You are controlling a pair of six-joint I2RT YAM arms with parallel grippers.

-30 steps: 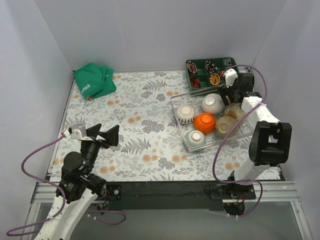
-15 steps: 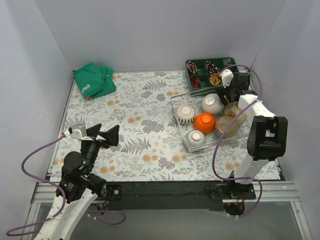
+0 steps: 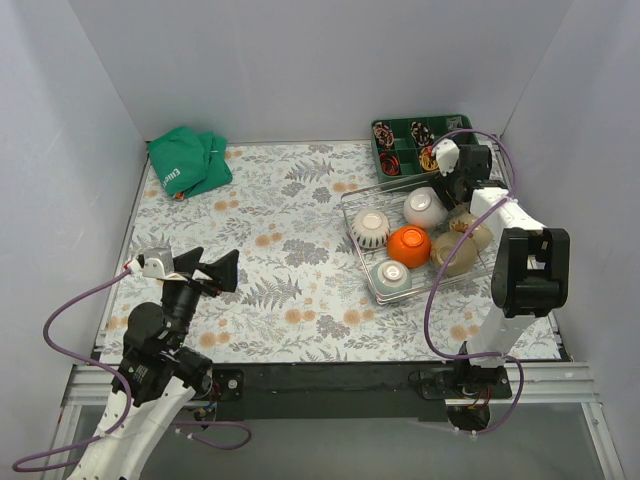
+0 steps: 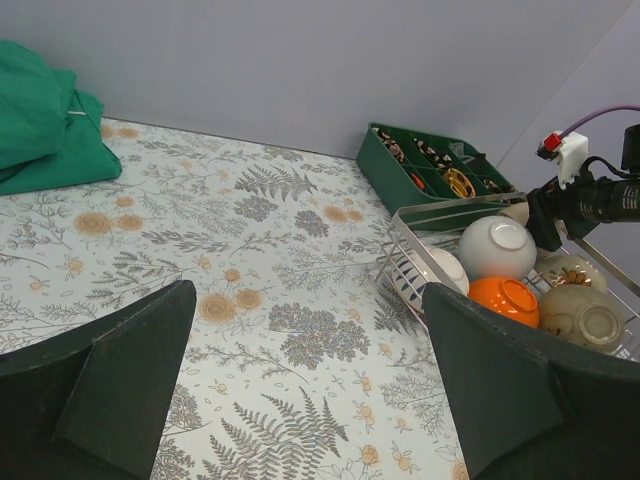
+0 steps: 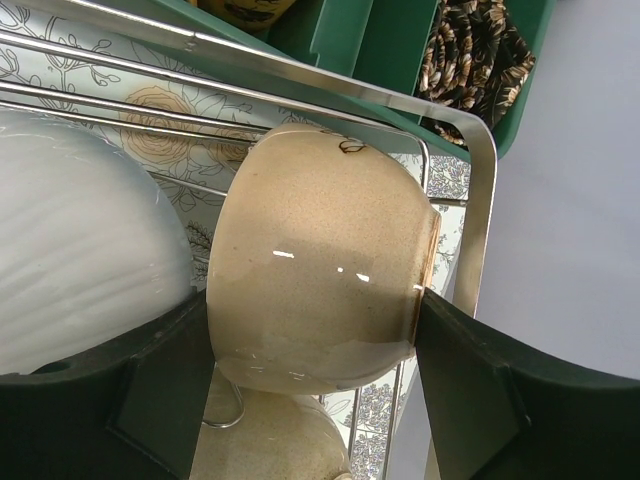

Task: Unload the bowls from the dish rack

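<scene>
Beige bowl (image 5: 320, 260) at the far-right corner of the dish rack (image 5: 480, 180) — itself by the worktop's (image 3: 250, 250) far-right corner — now sits between my right fingers (image 5: 465, 400), which have slid back over it and closed on it.

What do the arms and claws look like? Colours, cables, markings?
Black joint housings and white links on both the left arm and right arm. Each trails a looping purple cable. Each claw has two dark wedge-shaped fingers: left claw, right claw. White block with a red tab on the right wrist. No legible markings.
</scene>
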